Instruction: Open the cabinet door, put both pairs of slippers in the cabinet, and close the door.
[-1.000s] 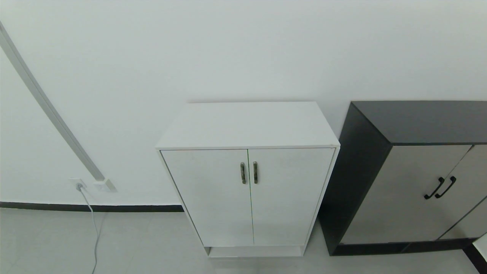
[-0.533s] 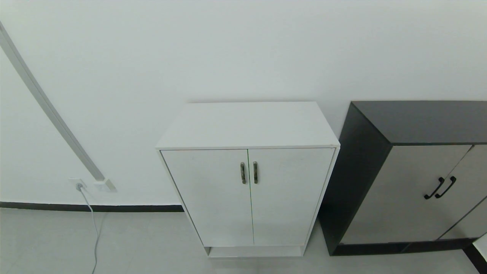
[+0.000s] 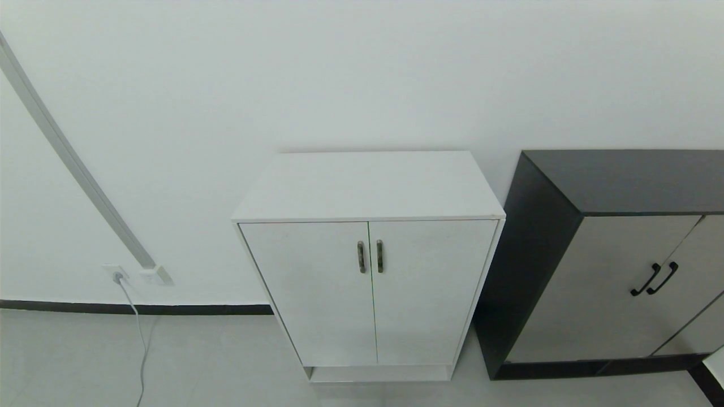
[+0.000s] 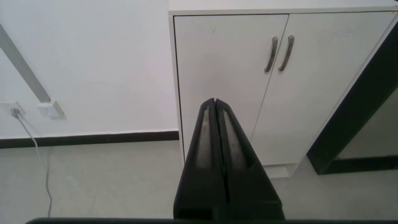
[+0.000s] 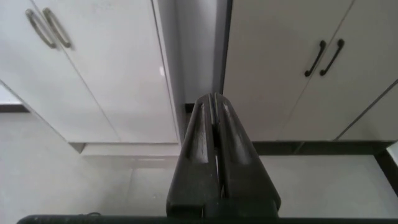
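One white cabinet (image 3: 367,189) stands on the floor against the wall. Its two doors are shut and flush: a left door (image 3: 311,288) and a right door (image 3: 424,288). Two dark bar handles (image 3: 361,257) sit upright side by side at the seam between them. Just beside it on the right stands one black-sided cabinet (image 3: 531,254), with two black handles (image 3: 655,278) on its pale doors.

The left gripper (image 4: 214,102) hangs before the white cabinet, well apart from it, with its two fingers pressed together. The right gripper (image 5: 214,98) faces the gap between the two cabinets, with its fingers likewise pressed together.

The floor (image 3: 226,362) is pale grey. The wall (image 3: 339,73) is plain white with a black baseboard (image 3: 136,308). One white conduit (image 3: 68,158) slants down the wall to a small box. One socket (image 3: 116,274) sits beside the box, and one grey cable (image 3: 140,333) trails from the socket to the floor.
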Controlling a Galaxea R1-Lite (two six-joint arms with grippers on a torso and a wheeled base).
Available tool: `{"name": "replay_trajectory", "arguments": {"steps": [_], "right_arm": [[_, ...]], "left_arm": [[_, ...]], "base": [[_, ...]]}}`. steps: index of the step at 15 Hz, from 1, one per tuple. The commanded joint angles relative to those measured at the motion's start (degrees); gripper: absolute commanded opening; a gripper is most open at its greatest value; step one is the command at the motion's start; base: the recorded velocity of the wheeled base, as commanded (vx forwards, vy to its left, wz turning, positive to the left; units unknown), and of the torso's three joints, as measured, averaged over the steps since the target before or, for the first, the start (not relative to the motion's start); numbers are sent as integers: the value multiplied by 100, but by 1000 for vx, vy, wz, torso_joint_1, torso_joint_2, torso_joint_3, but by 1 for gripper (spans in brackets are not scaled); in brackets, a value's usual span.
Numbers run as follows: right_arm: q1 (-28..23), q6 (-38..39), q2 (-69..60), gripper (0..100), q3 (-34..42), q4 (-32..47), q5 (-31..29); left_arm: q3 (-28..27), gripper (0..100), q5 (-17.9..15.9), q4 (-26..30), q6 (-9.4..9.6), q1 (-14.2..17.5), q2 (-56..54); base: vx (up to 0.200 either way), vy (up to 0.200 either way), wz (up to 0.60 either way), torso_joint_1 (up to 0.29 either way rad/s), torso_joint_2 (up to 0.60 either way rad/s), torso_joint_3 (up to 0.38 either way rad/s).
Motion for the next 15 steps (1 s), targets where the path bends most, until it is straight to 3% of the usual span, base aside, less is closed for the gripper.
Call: {"name": "replay_trajectory", "arguments": {"steps": [1,15], "right_arm": [[-156,2,-162,0,-2,0,5],[-182,512,-619,0,24,-62,-154]], "left_arm": [[0,0,-2,-1,2,1,8],[0,0,-2,-1,2,1,8]], "base": [[0,0,0,0,0,0],[0,0,0,0,0,0]]}}
